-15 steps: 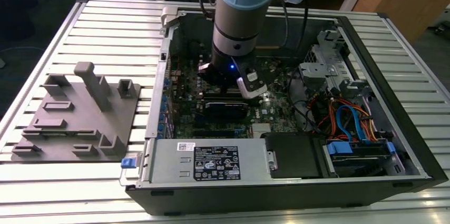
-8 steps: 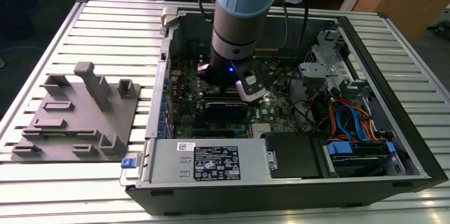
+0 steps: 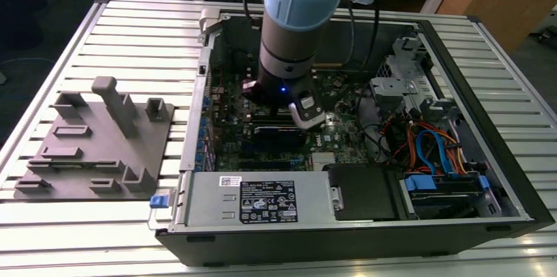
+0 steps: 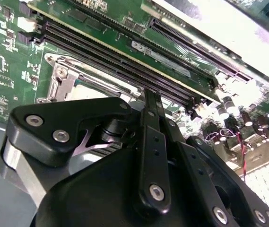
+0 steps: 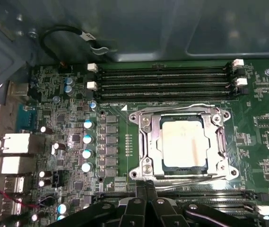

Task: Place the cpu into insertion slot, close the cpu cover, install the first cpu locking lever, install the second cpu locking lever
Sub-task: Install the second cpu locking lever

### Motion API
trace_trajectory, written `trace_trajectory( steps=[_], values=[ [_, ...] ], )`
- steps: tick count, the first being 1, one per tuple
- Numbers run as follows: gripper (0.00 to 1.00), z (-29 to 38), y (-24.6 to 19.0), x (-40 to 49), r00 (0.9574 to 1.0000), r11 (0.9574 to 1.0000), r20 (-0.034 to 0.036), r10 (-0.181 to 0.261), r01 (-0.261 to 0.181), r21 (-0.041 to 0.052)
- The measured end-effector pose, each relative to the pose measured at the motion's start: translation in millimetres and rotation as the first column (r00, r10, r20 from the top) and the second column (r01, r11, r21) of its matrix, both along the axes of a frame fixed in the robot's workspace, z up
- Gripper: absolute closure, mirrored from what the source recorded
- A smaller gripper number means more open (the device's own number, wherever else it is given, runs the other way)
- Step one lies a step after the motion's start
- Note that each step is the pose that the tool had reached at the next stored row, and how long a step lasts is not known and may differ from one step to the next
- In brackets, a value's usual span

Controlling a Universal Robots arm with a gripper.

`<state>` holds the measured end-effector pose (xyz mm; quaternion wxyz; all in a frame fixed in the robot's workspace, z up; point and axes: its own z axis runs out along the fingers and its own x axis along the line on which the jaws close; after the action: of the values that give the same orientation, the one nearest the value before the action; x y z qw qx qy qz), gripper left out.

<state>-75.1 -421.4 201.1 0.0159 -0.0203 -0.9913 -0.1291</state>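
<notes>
Exterior view: arm [image 3: 291, 23] reaches straight down into the open computer case [image 3: 487, 179], which lies on a slatted tabletop [image 3: 104, 36]; grey plastic fixture [image 3: 96, 143] sits on the tabletop toward the exterior view's left, close beside the case.
Pincer: [image 5: 146, 189] low over the green circuit board [image 5: 262, 127], just beside the socket edge; the black fingers [image 4: 152, 101] meet at a narrow tip, so it looks closed or nearly closed, nothing visibly held.
cpu: [image 5: 182, 143] seated in the insertion slot [image 5: 210, 166], silvery top showing through the window.
cpu cover: [image 5: 146, 142] down flat over the chip, framing it in the first wrist view; a corner of it also shows past the pincer body in the second wrist view.
Levers: thin wire lever [image 5: 191, 106] lies along the socket side nearest the memory slots [image 5: 162, 80]; cannot tell whether it is latched.
Second lever: on the pincer side, cannot make it out.
</notes>
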Motion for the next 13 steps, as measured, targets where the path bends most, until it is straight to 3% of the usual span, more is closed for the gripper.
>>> trace_trajectory(
  steps=[7, 13],
  values=[
    [0.90, -4.5, -0.2, -1.4, 1.0000, 0.9998, 0.0001, 0.000, 0.000, 0.0187],
    [0.90, -8.6, -0.4, -3.3, 1.0000, 0.9998, -0.0003, 0.000, 0.000, 0.0211]
  ],
)
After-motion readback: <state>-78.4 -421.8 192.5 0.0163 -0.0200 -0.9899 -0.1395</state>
